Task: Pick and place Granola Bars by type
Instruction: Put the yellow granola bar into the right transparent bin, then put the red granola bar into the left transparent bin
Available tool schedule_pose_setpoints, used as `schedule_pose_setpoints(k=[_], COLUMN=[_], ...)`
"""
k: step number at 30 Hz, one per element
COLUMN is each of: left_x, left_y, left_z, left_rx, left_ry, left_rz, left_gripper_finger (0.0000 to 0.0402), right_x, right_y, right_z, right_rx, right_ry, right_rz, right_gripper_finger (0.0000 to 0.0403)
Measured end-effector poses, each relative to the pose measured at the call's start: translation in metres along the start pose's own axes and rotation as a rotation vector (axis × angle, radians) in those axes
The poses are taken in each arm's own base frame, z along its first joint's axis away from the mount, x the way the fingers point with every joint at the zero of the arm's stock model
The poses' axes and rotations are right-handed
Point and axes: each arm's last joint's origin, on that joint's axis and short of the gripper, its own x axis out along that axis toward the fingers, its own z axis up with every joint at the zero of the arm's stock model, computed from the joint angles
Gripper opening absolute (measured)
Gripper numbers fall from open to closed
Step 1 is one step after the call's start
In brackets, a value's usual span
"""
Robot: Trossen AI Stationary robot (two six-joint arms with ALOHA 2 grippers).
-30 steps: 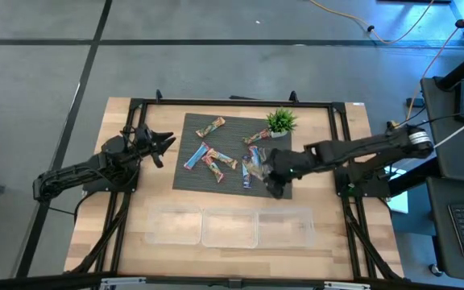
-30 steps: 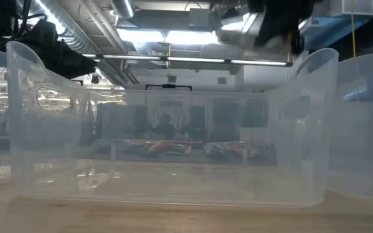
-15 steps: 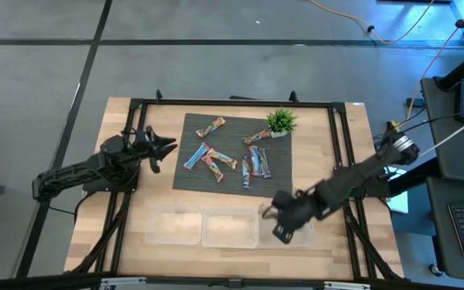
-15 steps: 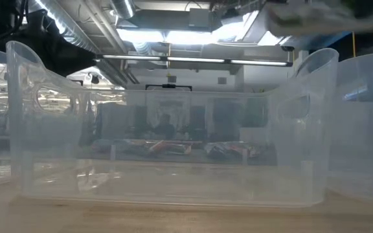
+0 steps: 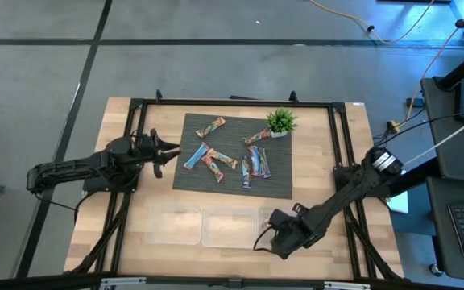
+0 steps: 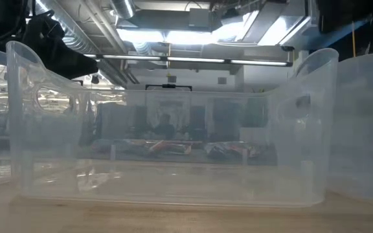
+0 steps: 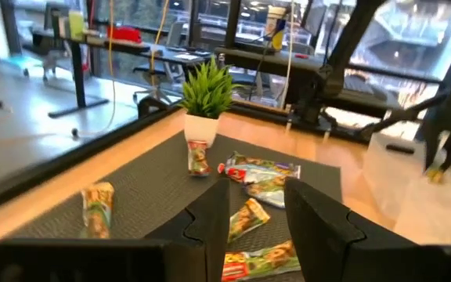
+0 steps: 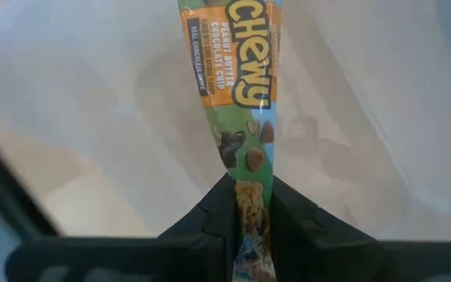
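R end effector [image 5: 266, 239] sits low over the front edge of the tabletop [image 5: 127, 217], at the right-hand clear plastic bin [image 5: 296, 216] of a row of three; middle bin [image 5: 230, 228] and left bin [image 5: 174, 225] beside it. R wrist view: its fingers [image 8: 219, 210] are clenched on one end of a granola bar [image 8: 237, 86], green/orange wrapper w/ "Chewy" printed on it, bar pointing straight out from the tips, translucent bin plastic behind it.

L end effector [image 5: 170, 150] hovers at the left edge of the dark woven mat [image 5: 276, 184], fingers [image 7: 210, 215] apart w/ nothing between them, aimed across the mat.

Rest of the granola bars on the mat: one tan-brown bar [image 5: 211, 127] near the back left, one [image 5: 257, 137] touching the base of the small potted plant [image 5: 280, 122] at the back right corner. Centre cluster: blue-ended bar [image 5: 195, 156] angled, reddish bar [image 5: 213, 164] just beside it, another [image 5: 224, 159] overlapping there. Right of that, two dark purple-multicolour bars [image 5: 262, 160] lying roughly parallel, w/ one more [image 5: 247, 172] just next to them.

Low view: looks through the middle bin wall [image 6: 173, 149]; bars [image 6: 167, 147] show blurred through the plastic, far side.
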Motion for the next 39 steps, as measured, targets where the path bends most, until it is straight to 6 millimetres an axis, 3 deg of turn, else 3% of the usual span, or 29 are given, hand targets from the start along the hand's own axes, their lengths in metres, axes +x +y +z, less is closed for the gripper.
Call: schedule_pose_setpoints(k=[9, 21, 29, 33, 39], left_x=[0.0, 0.0, 0.0, 0.0, 0.0], left_y=[0.0, 0.0, 0.0, 0.0, 0.0], left_z=[0.0, 0.0, 0.0, 0.0, 0.001], left_rx=[-0.056, -0.056, -0.056, -0.056, -0.095], left_ry=[-0.001, -0.001, -0.002, 0.001, -0.011], left_rz=[0.006, 0.006, 0.007, -0.004, 0.003], left_gripper_finger=[0.0116, 0.012, 0.0194, 0.0225, 0.0232], right_x=[0.032, 0.037, 0.037, 0.028, -0.003], right_y=[0.006, 0.007, 0.007, 0.011, 0.021], right_z=[-0.002, -0.003, -0.003, 0.0, 0.01], right_rx=[-0.005, -0.001, 0.001, 0.024, -0.06], right_ry=[0.039, 0.083, 0.083, 0.128, 0.106], right_rz=[-0.065, -0.06, -0.059, -0.042, -0.058], right_gripper_finger=[0.0066, 0.0071, 0.0095, 0.0118, 0.013])
